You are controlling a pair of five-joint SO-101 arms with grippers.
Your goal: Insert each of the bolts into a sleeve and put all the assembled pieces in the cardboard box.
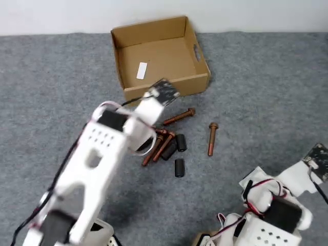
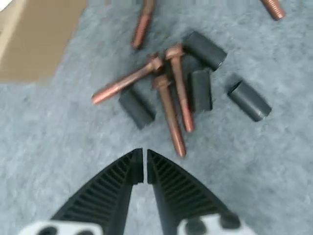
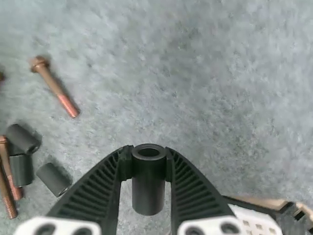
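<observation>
1. Tangle risk: three bolts (image 2: 171, 107) lie crossed and pressed against loose sleeves (image 2: 200, 90), just ahead of the left gripper (image 2: 145, 154). Closing on one bolt there would likely drag its neighbours or catch two at once.
2. Roll risk: every part is round. A glancing fingertip could send one rolling over the grey mat (image 1: 266, 92), away from the box (image 1: 148, 33).
3. Mating risk: the held sleeve (image 3: 147, 181) is clamped near its top end, with the bore facing the camera. A bolt arriving tilted may jam at the rim or push the sleeve askew in the grip.
4. Left gripper: the jaws are closed to a thin slit with nothing between them. It hangs above the mat just short of the pile and must open before any pick.
5. Right gripper (image 3: 147, 154): clamped on the sleeve, both fingers against its sides, above the mat and well apart from the pile.
6. A lone bolt (image 1: 212, 138) lies apart from the pile and is probably the easiest pick. No assembled pieces lie in the box.
</observation>
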